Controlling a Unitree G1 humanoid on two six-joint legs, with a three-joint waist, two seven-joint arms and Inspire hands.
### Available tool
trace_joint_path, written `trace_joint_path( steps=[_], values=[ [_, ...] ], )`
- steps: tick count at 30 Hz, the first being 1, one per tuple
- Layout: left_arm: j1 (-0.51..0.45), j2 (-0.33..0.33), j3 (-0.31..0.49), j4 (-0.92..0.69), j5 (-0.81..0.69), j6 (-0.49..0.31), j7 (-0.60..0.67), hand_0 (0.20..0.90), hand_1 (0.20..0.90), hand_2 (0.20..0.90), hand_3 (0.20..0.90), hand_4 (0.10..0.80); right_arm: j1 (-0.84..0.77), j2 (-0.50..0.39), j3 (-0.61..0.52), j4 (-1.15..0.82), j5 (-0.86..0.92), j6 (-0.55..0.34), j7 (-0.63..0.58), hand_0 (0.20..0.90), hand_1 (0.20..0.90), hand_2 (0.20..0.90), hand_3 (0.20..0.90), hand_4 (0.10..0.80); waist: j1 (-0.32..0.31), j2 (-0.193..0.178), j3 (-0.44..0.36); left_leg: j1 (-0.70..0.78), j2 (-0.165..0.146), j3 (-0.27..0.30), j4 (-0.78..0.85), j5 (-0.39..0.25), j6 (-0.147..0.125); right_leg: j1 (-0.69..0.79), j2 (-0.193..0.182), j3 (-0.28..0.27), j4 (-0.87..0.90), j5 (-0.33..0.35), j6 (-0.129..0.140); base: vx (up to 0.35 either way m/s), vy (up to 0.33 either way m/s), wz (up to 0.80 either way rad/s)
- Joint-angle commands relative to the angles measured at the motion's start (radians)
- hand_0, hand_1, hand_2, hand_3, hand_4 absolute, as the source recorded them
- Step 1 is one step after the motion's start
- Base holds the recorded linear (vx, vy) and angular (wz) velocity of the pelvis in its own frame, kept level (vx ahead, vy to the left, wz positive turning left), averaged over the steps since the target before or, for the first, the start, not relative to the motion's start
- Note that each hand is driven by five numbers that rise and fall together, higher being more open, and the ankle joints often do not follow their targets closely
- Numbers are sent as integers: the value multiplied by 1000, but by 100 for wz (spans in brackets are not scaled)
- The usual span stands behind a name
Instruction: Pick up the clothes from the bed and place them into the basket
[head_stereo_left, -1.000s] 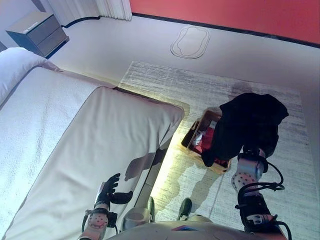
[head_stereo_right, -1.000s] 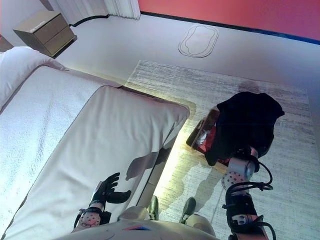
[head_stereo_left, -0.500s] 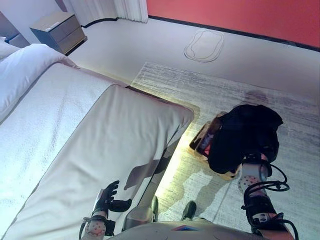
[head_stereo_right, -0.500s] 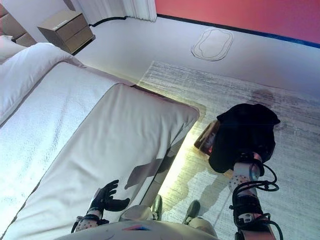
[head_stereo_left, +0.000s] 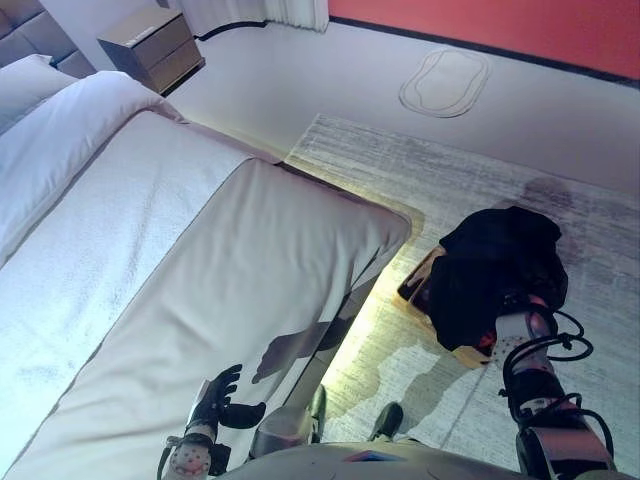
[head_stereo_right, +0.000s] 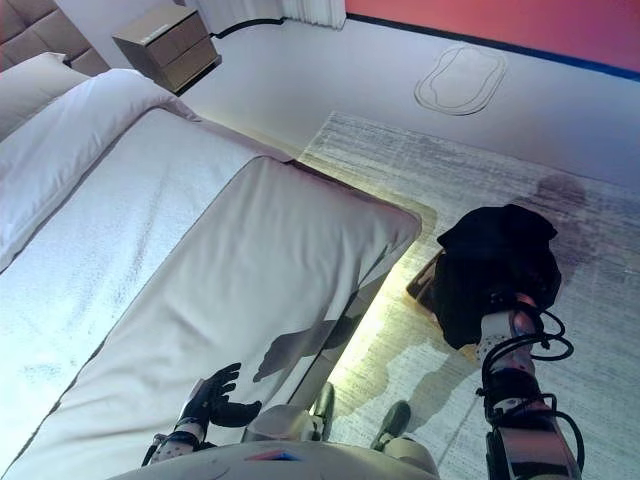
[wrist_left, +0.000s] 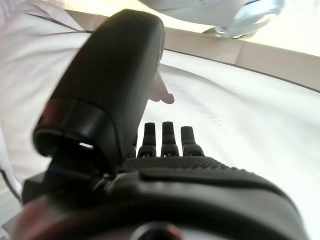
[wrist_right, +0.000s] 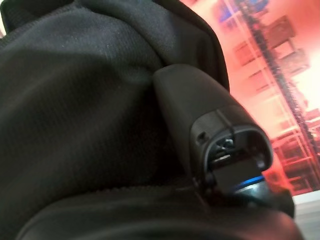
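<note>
- A basket (head_stereo_left: 419, 282) is seen on the rug at the right of the scene, just off the bed's far corner; only its left rim and a near corner show, tan outside and dark within.
- Most of the basket is covered by a black garment (head_stereo_left: 497, 270), draped in a loose heap over the right hand (wrist_right: 220, 145) and hanging above and into the basket's opening.
- A patch of red cloth (head_stereo_left: 487, 344) is visible at the near edge of the garment.
- In the right wrist view the thumb is pressed against dark, finely knitted fabric; the fingers are buried in the cloth, so how far that hand is closed cannot be told.
- The left hand (head_stereo_left: 221, 396) is held low at the near left over the bed's edge, fingers spread and straight, nothing in it.
- The bed (head_stereo_left: 150, 260) fills the left half of the scene, covered by a smooth pale runner toward the right and a coarser white towelling-like spread toward the left, with a plump white pillow (head_stereo_left: 60, 130) at the far left.
- A pale grey woven rug (head_stereo_left: 480, 190) with a streaked pattern lies under the basket.
- A dark two-drawer nightstand (head_stereo_left: 152, 45) stands at the far left beside a white curtain (head_stereo_left: 280, 12).
- An oval outline (head_stereo_left: 444, 83) is marked on the pale floor, in front of a red wall (head_stereo_left: 500, 25) with a dark skirting.
</note>
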Motion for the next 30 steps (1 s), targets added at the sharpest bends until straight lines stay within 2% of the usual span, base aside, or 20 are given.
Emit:
trace_joint_path(
  steps=[1, 5, 10, 12, 19, 20, 24, 30],
  values=[
    [-45, 76, -66, 14, 5, -78, 15, 900, 900, 900, 900, 800, -131, -134, -19, -48, -74, -76, 5, 300, 300, 300, 200, 100, 33, -44, -33, -78, 27, -47, -28, 52, -67, 65, -81, 37, 24, -21, 79, 18, 14, 22],
    [-29, 78, -70, 2, 5, -79, 13, 900, 900, 900, 900, 800, -140, -145, -23, -19, -75, -74, -16, 300, 300, 300, 200, 100, 39, -40, -34, -70, 23, -54, -30, 52, -69, 74, -82, 29, 28, -26, 78, 46, 4, 5],
    [-21, 77, -78, 7, -3, -88, 11, 900, 900, 900, 900, 800, -146, -153, -35, 17, -100, -48, -103, 300, 300, 300, 200, 100, 38, -32, -34, -68, 21, -56, -31, 53, -69, 74, -84, 25, 35, -30, 78, 17, 8, 6],
    [-21, 73, -88, 8, -1, -88, 20, 900, 900, 900, 900, 800, -147, -164, -47, 75, -143, 0, -183, 300, 300, 300, 200, 100, 36, -30, -34, -62, 20, -55, -33, 52, -69, 77, -85, 24, 37, -30, 78, 17, -4, 7],
    [-40, 77, -117, 2, -7, -82, 27, 900, 900, 900, 900, 800, -170, -211, -47, 181, -237, 77, -268, 300, 300, 300, 200, 100, 36, -26, -29, -57, 17, -60, -35, 50, -67, 77, -85, 23, 41, -32, 77, -9, -11, 6],
    [-44, 79, -120, -2, -11, -75, 26, 900, 900, 900, 900, 800, -176, -223, -41, 204, -261, 112, -290, 300, 300, 300, 200, 100, 35, -26, -29, -57, 16, -60, -36, 50, -66, 78, -85, 24, 39, -31, 78, 0, 0, 0],
    [-49, 85, -123, -11, -11, -64, 19, 900, 900, 900, 900, 800, -170, -251, -35, 248, -266, 156, -283, 300, 300, 300, 200, 100, 26, -27, -30, -50, 16, -57, -39, 47, -65, 77, -83, 31, 39, -30, 79, 0, 0, 0],
    [-52, 89, -117, -23, -12, -56, 22, 900, 900, 900, 900, 800, -144, -263, -42, 284, -252, 172, -249, 300, 300, 300, 200, 100, 16, -34, -39, -34, 20, -49, -44, 38, -63, 82, -78, 41, 32, -28, 80, 1, -5, 0]
  ],
)
